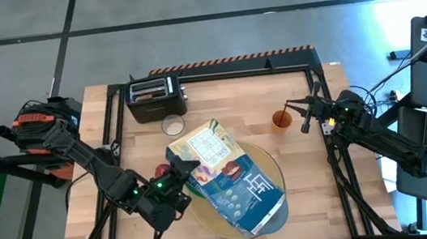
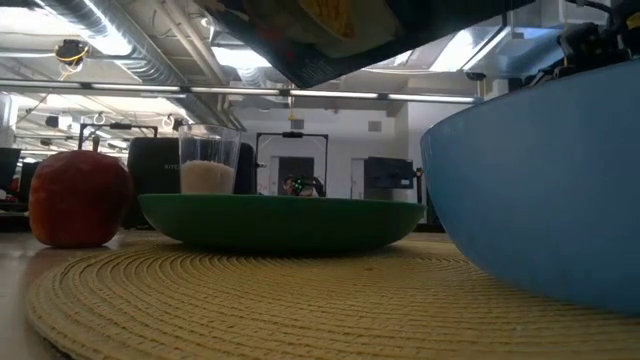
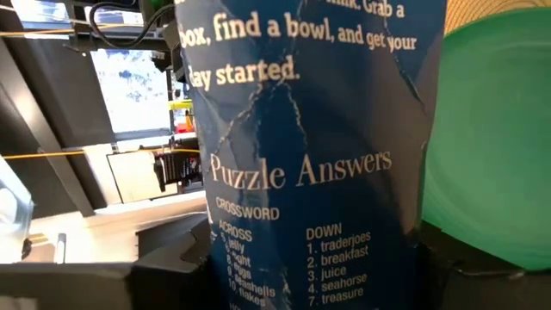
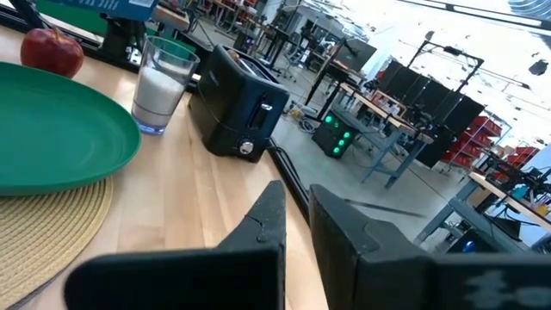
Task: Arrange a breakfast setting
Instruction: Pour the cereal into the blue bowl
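High view: my left claw [image 1: 173,179] grips the blue cereal box [image 1: 224,175], tilted above the yellow mat [image 1: 271,161], probably to pour; my right claw [image 1: 304,115] waits shut beside the orange cup [image 1: 281,119]. Low view: apple [image 2: 78,198], milk glass [image 2: 208,162], green plate [image 2: 280,218] and blue bowl [image 2: 545,200] crowd the mat. Left wrist view: box fills the middle. Right wrist view: bare table [image 4: 211,198] lies before the toaster [image 4: 237,105].

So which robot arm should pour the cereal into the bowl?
Probably the left: its gripper already holds the blue cardboard cereal box above the round yellow woven mat. The right gripper waits shut beside the orange cup.
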{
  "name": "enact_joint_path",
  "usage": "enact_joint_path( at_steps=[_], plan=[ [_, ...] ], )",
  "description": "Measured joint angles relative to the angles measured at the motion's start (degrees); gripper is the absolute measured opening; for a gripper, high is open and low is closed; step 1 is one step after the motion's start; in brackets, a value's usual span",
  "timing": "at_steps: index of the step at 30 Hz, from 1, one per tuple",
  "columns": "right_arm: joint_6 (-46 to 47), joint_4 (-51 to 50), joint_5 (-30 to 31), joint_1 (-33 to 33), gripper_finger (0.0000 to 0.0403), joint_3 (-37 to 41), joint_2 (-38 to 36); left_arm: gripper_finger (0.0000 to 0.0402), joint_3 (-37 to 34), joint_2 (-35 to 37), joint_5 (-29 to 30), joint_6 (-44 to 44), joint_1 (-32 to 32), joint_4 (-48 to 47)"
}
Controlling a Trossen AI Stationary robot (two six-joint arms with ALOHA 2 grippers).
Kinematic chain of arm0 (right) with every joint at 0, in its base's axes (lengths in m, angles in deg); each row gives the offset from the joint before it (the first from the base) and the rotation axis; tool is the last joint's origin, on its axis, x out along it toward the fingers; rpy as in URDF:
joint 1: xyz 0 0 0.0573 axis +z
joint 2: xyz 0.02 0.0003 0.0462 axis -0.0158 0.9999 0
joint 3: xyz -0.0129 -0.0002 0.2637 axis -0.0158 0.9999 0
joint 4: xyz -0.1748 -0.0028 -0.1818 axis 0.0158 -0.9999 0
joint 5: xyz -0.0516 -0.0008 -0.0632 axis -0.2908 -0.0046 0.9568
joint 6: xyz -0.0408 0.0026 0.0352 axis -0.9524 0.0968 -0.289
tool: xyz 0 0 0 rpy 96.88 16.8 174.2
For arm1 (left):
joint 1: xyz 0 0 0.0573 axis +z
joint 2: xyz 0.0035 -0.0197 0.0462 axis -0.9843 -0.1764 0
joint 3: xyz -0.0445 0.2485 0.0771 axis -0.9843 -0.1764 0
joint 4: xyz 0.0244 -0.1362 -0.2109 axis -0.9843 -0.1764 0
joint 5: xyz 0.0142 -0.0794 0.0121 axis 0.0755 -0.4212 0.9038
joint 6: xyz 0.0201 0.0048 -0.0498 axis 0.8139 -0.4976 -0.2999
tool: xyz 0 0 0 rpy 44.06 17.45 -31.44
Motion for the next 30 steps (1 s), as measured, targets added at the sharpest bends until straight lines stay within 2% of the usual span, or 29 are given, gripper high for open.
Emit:
enact_joint_path(
  at_steps=[9, 20, 30],
  plan=[
    [-0.02, -0.1, 0.02, 0.0, 0.003, 0.0, 0.0, 0.021, -1.11, 0.0, 0.35, 4.76, 0.0, -2.59],
    [-0.17, -0.68, 0.04, 0.0, 0.003, 0.0, 0.0, 0.021, -2.06, 0.0, 1.57, 9.32, 0.0, -0.68],
    [-0.22, -1.16, 1.53, 0.0, 0.003, 0.0, 0.0, 0.021, -2.08, 0.0, 3.09, 17.47, 0.0, 3.22]
  ],
)
